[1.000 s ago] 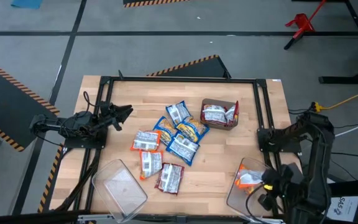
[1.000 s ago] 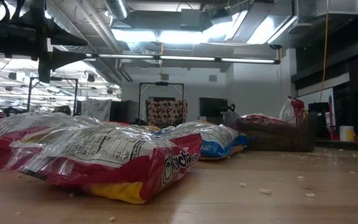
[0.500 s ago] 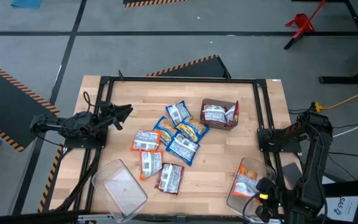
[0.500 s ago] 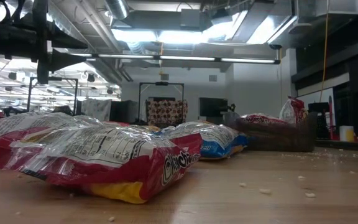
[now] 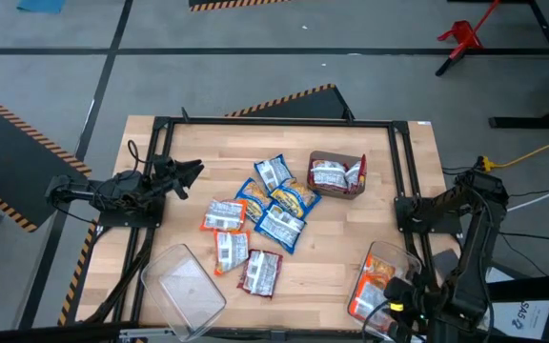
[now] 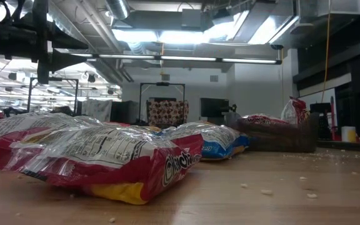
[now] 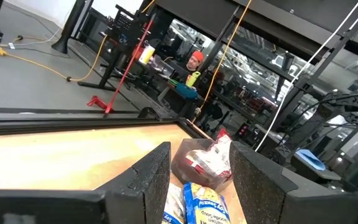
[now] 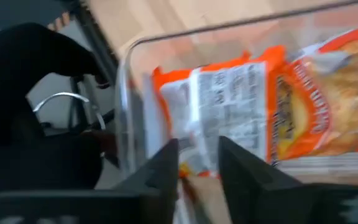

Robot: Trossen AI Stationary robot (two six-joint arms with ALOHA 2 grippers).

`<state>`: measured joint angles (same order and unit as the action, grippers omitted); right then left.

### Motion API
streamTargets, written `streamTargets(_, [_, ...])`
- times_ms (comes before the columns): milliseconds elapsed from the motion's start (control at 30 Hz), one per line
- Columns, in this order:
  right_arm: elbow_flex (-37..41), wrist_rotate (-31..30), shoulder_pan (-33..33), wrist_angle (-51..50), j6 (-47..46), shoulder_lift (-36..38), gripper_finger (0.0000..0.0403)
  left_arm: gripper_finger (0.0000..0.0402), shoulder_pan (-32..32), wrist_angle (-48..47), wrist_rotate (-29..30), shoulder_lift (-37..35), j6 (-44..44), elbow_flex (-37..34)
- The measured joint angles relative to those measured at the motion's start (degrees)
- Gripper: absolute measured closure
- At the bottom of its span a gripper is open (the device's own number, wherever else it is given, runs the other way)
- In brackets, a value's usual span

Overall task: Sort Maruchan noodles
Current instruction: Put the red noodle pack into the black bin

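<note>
Several Maruchan packets lie in a loose pile at mid-table, and the red one fills the low view. Others sit in a grey plastic box. Two orange packets lie in the clear bin at the table's near right corner, filling the right wrist view. My right gripper is open over that bin's near end, its fingers over one packet's corner. My left gripper waits open at the table's left, pointing toward the pile. My right gripper moves across above the bin, with its fingers over an orange packet's corner. Whether they touch the packet, I cannot tell. The packet lies flat on the bin's floor.
A second clear bin sits at the near left with nothing in it. A black frame runs around the table's edges. The bin's rim stands close beside my right fingers. Bare wood lies between the pile and the bins.
My right gripper has moved toward the table's near edge and a little left, along the right bin. One orange packet has shifted with it toward the bin's near end and now lies flatter, showing more of its orange face.
</note>
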<state>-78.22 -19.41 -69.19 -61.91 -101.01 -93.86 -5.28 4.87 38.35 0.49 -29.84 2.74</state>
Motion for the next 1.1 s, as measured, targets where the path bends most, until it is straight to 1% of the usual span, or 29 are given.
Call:
streamTargets(133, [0.0, -0.1, 1.6, -1.7, 2.2, 0.0, 0.0234, 0.0243, 0.0, 0.0, 0.0, 0.0, 0.0, 0.0])
streamTargets(233, [-0.1, -4.5, 3.9, -1.4, 8.8, 0.3, 0.0203, 0.0243, 0.0, 0.0, 0.0, 0.0, 0.0, 0.0])
streamTargets(300, [-0.2, -8.5, 6.6, -0.5, 16.1, 0.3, 0.0191, 0.0243, 0.0, 0.0, 0.0, 0.0, 0.0, 0.0])
streamTargets(367, [-0.2, -11.1, 10.2, 0.2, 25.2, 0.3, 0.0183, 0.0243, 0.0, 0.0, -0.1, 0.0, 0.0, 0.0])
streamTargets(500, [0.0, -14.3, 18.0, 2.5, 44.3, 0.0, 0.0168, 0.0243, 0.0, 0.0, -0.1, 0.0, 0.0, 0.0])
streamTargets(567, [1.0, -14.3, 22.3, 6.8, 54.4, 0.0, 0.0159, 0.0243, 0.0, 0.0, -0.1, 0.0, 0.0, 0.0])
streamTargets(667, [3.0, -11.6, 28.5, 15.7, 69.2, 0.0, 0.0147, 0.0243, 0.0, 0.0, -0.1, 0.0, 0.0, 0.0])
streamTargets(833, [9.3, -0.2, 36.8, 38.0, 88.3, 0.0, 0.0129, 0.0243, 0.0, 0.0, -0.1, 0.0, -1.1, 0.0])
streamTargets(933, [11.8, 5.8, 40.4, 47.5, 95.7, -1.3, 0.0119, 0.0243, 0.0, 0.0, -0.4, 0.0, -1.2, 0.0])
streamTargets(1033, [12.4, 10.9, 43.0, 51.7, 100.2, -4.4, 0.0112, 0.0243, 0.0, -0.1, -0.5, 0.0, -1.2, 0.0])
streamTargets(1100, [12.3, 12.8, 44.2, 53.1, 103.0, -6.6, 0.0109, 0.0243, 0.0, -0.1, -0.5, 0.0, -1.2, 0.0])
